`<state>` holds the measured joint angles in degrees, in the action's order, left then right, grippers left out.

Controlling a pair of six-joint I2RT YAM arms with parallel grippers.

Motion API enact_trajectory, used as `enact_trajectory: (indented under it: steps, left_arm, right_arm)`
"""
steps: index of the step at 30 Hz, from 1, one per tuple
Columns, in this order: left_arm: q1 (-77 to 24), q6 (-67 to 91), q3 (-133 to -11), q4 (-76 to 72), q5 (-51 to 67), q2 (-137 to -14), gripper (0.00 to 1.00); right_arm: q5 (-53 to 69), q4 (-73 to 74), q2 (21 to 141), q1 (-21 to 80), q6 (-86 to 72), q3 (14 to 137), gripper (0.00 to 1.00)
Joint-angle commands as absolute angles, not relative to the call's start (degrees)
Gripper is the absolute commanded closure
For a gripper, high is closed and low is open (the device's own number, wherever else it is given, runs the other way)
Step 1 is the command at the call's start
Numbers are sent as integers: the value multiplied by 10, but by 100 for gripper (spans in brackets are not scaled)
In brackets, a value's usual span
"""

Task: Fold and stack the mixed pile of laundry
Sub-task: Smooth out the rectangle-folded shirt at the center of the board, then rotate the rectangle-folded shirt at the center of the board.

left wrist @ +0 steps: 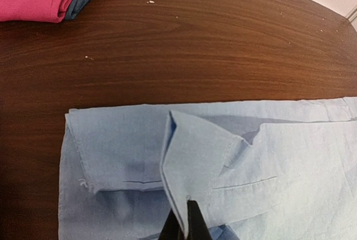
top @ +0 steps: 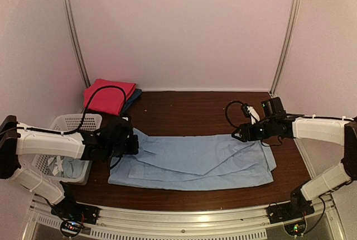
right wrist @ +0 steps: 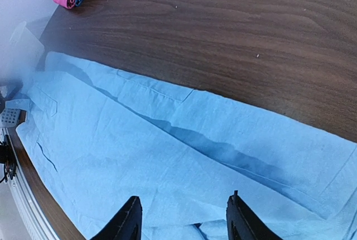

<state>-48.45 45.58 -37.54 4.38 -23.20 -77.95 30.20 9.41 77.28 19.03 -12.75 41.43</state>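
A large plain light blue shirt (top: 195,162) lies spread flat across the middle of the table. My left gripper (top: 131,144) is at the shirt's left end. In the left wrist view it (left wrist: 187,224) is shut on a raised fold of the shirt (left wrist: 189,156), pinched thin between the dark fingertips. My right gripper (top: 241,134) hovers over the shirt's far right edge. In the right wrist view its fingers (right wrist: 125,223) stand apart over the flat cloth (right wrist: 139,150), open, with nothing gripped. Another light blue garment (top: 71,167) lies in the basket.
A white perforated basket (top: 70,124) stands at the left edge beside my left arm. A folded magenta cloth (top: 109,96) lies on a dark blue one at the back left. Bare brown tabletop (top: 189,114) runs behind the shirt.
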Motion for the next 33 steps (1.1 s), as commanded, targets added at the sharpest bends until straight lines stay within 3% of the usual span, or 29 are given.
enact_trajectory:
  steps: [1,5,7,10,16,25,29,33]
  left_arm:
    - [-475,471,-360,50,-269,-765,100]
    - [-463,475,-377,103,-269,-768,80]
    - [-463,471,-390,134,-279,-765,55]
    - [-462,441,-429,179,-299,-757,40]
    - [-462,321,-513,170,-226,-813,38]
    - [-462,305,-587,200,-185,-929,38]
    - [-457,315,-586,201,-184,-923,37]
    - [-427,327,-564,192,-161,-909,37]
  right_arm:
    - [298,89,814,221,-139,438,50]
    - [280,91,848,237,-148,442,54]
    - [269,93,858,239,-151,443,56]
    - [243,101,871,241,-153,448,59]
    - [189,119,924,243,-151,455,67]
    - [127,149,1013,241,-147,492,73]
    - [77,198,1083,239,-117,590,74]
    - [47,267,1207,228,-63,788,74]
